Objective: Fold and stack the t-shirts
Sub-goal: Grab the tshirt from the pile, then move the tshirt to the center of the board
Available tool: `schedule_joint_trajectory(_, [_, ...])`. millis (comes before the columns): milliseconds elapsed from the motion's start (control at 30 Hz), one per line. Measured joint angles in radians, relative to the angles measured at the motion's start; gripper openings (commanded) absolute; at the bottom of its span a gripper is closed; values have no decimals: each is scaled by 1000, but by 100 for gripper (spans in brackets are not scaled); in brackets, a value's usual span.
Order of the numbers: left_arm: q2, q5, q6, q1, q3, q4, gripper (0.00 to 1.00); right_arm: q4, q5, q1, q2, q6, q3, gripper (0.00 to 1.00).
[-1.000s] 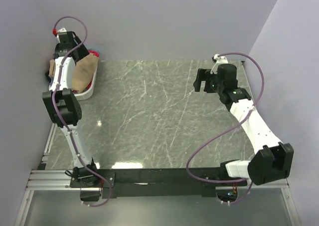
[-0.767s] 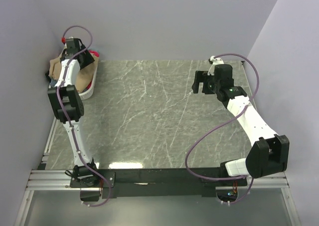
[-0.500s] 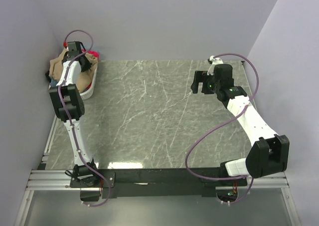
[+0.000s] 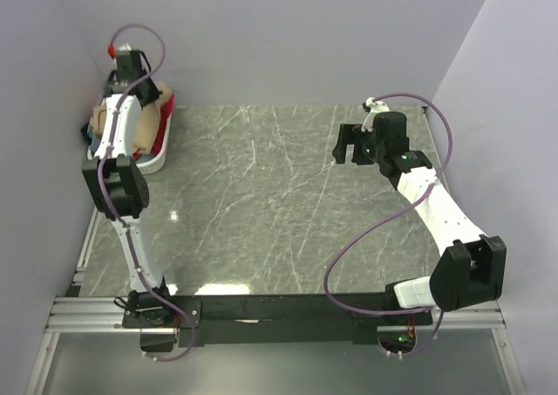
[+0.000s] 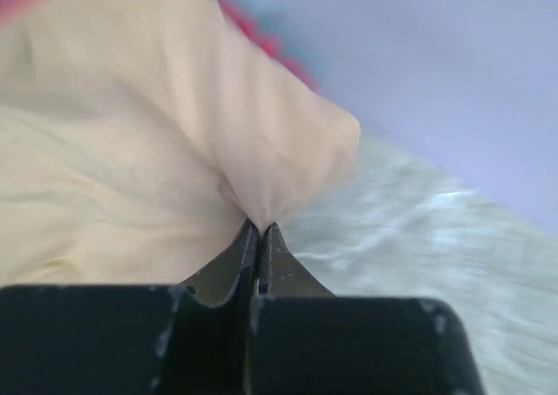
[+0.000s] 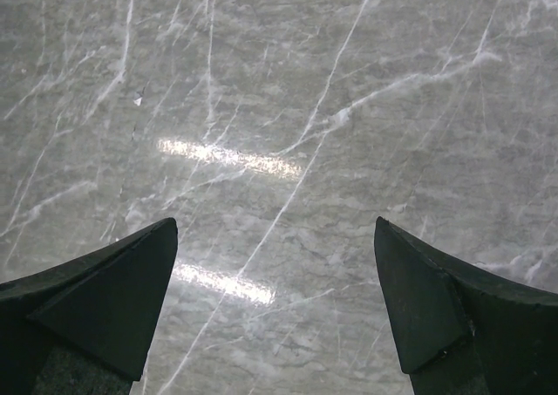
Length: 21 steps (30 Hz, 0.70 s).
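Left claw (image 5: 260,231) is pinching shut on a fold of the tan t-shirt (image 5: 122,151) in the basket (image 4: 155,162) at the far left corner of the table (image 4: 288,203), and is best lifting slowly, straight up, without tugging the basket along.

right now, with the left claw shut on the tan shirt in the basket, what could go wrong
The left claw holds only a thin pinch of the tan shirt, so the cloth may slip out on the lift. The red-pink shirt lies right behind it and may drag along. The white basket sits at the corner of the table and could tip.
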<state>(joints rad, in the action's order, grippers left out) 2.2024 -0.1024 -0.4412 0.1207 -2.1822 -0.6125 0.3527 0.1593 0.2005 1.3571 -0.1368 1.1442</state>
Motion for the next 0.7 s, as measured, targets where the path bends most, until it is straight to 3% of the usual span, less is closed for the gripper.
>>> schedule_joint_trajectory(167, [-202, 97, 3, -18, -100, -34, 1, 0, 15, 0, 0, -1, 0, 100])
schedule_joint_trajectory(333, [-428, 358, 1, -27, -78, -18, 1, 0, 27, 0, -1, -8, 0, 100])
schedule_joint_trajectory(467, [-507, 527, 12, -137, -49, -12, 1, 2, 19, 0, -20, -25, 0, 100])
schedule_joint_trajectory(567, [-542, 624, 33, -315, 109, 28, 1, 11, 2, 0, -67, -42, 0, 100])
schedule_joint_trajectory(667, [-560, 636, 41, -470, 378, 71, 2, 16, -33, 0, -158, -67, -8, 100])
schedule_joint_trajectory(700, [-558, 626, 44, -514, 478, 77, 9, 16, -43, 0, -197, -75, -8, 100])
